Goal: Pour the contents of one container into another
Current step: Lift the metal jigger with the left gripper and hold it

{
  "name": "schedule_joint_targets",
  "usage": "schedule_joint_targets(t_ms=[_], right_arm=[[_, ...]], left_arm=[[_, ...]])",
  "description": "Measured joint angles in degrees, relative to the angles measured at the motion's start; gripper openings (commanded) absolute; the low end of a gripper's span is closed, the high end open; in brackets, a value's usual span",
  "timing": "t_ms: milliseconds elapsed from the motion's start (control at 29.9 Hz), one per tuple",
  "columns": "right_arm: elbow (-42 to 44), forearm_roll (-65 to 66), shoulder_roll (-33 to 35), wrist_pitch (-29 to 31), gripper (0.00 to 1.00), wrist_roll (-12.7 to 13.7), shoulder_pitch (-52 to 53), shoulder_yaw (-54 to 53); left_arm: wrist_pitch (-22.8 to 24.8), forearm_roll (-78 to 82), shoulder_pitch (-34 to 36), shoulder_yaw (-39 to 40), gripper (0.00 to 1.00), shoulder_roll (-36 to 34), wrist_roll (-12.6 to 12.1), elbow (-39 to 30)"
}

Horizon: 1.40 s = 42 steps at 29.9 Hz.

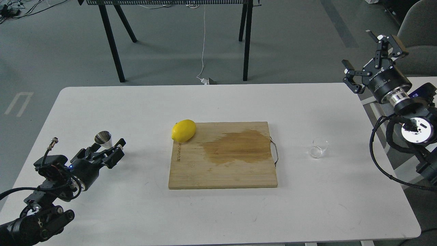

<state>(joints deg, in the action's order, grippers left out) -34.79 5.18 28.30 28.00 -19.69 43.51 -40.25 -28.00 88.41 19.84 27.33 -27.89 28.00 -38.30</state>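
Observation:
The steel jigger (103, 138) stands upright near the table's left edge; only its upper cone shows. My left gripper (106, 148) hovers low above the table right in front of it, open, with a finger on each side of the jigger's lower half and hiding it. I cannot tell whether the fingers touch it. The clear glass cup (318, 147) stands alone on the right of the table, to the right of the cutting board. My right gripper (368, 51) hangs open, high above the table's far right corner, well away from the cup.
A wooden cutting board (191, 171) with a dark wet stain lies at the table's centre. A yellow lemon (184, 130) rests on its far left corner. A metal handle (275, 153) sticks out of its right side. The white table (136, 102) ends close behind the right arm.

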Motion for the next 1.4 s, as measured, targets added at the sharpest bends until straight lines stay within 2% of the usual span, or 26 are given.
schedule_joint_targets(t_ms=[267,936,1170,1404], right_arm=[[0.2,0.0,0.0,0.0,0.99,-0.1,-0.1,0.0],[0.3,0.0,0.0,0.0,0.99,-0.2,-0.5,-0.1],[0.3,0.0,0.0,0.0,0.99,-0.3,-0.8,-0.1],[0.3,0.0,0.0,0.0,0.99,-0.3,-1.1,-0.1]], left_arm=[[0.0,-0.2,0.3,0.0,1.00,1.1,0.0,3.0],[0.0,-0.3,1.0,0.0,0.98,3.3,0.0,5.7],[0.0,0.0,1.2,-0.1,0.93,3.6,0.0,6.3],[0.0,0.3,1.1,-0.2,0.79,4.0,0.0,6.5]])
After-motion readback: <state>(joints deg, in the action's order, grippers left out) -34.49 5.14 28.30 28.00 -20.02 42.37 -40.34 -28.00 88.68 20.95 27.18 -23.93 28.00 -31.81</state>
